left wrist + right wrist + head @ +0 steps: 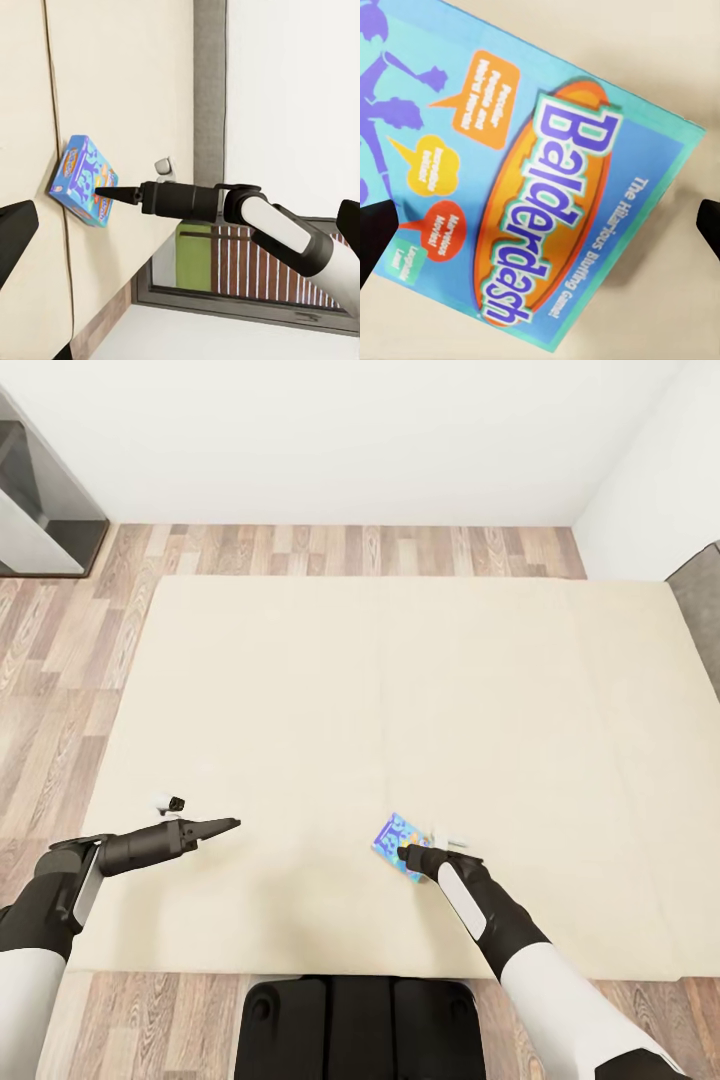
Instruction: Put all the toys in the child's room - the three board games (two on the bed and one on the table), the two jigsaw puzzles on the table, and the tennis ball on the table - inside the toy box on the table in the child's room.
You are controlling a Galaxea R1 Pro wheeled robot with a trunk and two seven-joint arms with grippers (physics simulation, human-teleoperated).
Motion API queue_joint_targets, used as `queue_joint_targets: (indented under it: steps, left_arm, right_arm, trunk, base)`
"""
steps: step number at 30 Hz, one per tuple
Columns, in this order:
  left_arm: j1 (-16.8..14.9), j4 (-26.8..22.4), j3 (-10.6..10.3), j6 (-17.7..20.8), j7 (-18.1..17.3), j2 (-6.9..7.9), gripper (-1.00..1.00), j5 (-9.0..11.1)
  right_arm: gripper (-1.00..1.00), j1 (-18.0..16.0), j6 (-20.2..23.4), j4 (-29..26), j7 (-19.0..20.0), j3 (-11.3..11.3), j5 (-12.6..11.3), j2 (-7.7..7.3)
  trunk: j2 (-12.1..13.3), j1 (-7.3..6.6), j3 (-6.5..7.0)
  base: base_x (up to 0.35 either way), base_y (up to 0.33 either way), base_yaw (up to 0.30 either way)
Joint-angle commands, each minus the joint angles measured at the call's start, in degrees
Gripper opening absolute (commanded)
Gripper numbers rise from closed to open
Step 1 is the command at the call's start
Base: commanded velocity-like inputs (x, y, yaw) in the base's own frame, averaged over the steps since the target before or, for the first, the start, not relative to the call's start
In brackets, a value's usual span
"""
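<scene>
One blue board game (398,843) was seen lying flat on the beige mattress of the bed (400,690), toward five o'clock in the head view, near the mattress's front edge. The right pincer (412,853) was held directly over it, the box lying just at its tip on the ten o'clock side; in the right wrist view the box (532,195), lettered "Balderdash", was framed between the two dark fingertips (373,236), which stood wide apart and clasped nothing. The box's long axis was seen to run roughly from eleven o'clock to five o'clock in the head view. The left pincer (232,823) was held over bare mattress at about eight o'clock, well apart from the box, its fingers wide apart with nothing between them. Wood-plank floor (60,650) was seen around the bed.
</scene>
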Motion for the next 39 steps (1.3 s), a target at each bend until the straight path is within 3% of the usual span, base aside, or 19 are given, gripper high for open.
queue_joint_targets:
  steps: [1,29,39]
  left_arm:
    - [0.0,0.0,0.0,0.6,-0.2,0.01,1.00,0.0]
    - [0.0,0.0,0.1,0.5,-0.6,0.01,1.00,0.2]
    - [0.0,0.0,0.1,0.5,-0.7,0.00,1.00,0.2]
  right_arm:
    - [1.00,0.0,0.1,-0.1,-0.6,0.2,-0.6,-0.03]
    - [1.00,0.0,0.0,-2.2,-0.6,-0.1,0.1,0.80]
    - [1.00,0.0,-2.3,-2.2,-0.4,0.3,0.1,0.81]
  trunk:
    - [-0.1,0.03,-0.07]
    - [-0.1,0.03,-0.31]
    - [-0.1,0.03,-0.31]
  base:
    - [0.000,0.000,0.000]
    - [0.000,0.000,0.000]
    - [0.000,0.000,0.000]
